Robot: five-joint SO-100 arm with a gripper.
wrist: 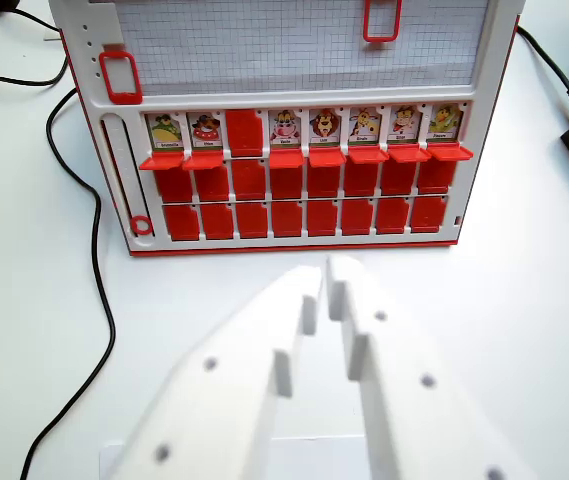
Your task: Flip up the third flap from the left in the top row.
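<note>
Game board [294, 150] stands on white table [524, 300]. Top row: picture cards showing, except third flap from left [245, 133], which lies flat, plain red. Lower two rows all red. White gripper [326, 272] hangs near board's front edge, not touching it; jaws nearly together, holding nothing. Black cable [94, 250] trails left.

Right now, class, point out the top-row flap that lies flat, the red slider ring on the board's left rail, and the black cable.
Flat flap [245, 132], wrist view, centre of its red face.
Slider ring [141, 225], wrist view, on its red rim.
Cable [97, 262], wrist view, midway along it.
</note>
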